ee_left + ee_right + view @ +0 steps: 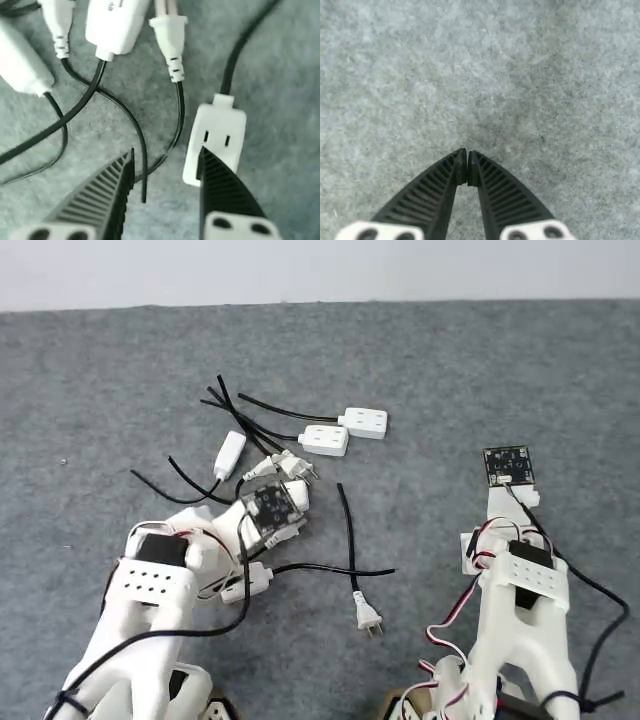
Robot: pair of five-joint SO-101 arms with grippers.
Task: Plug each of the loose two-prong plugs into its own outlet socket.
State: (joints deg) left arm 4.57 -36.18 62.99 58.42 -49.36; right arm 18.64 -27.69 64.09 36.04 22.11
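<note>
My left gripper (166, 152) hangs open just above the grey carpet. One of its fingers (220, 180) touches the edge of a white outlet socket (215, 140) whose two slots face up. Between the fingers lies a thin black cable end (144, 175). Beyond them lie a white two-prong plug (170, 35), a second white plug (57, 20) and two white socket bodies (117, 25) (20, 60). Seen from above, the left arm's wrist (270, 505) sits over this tangle. A loose plug (368, 620) lies apart at the front. My right gripper (467, 167) is shut on nothing over bare carpet.
Two more white sockets (363, 422) (324, 440) lie side by side at the back, their black cables running left. Another white socket (229, 454) lies left of them. The right arm (520, 580) stands to the right, away from the cables.
</note>
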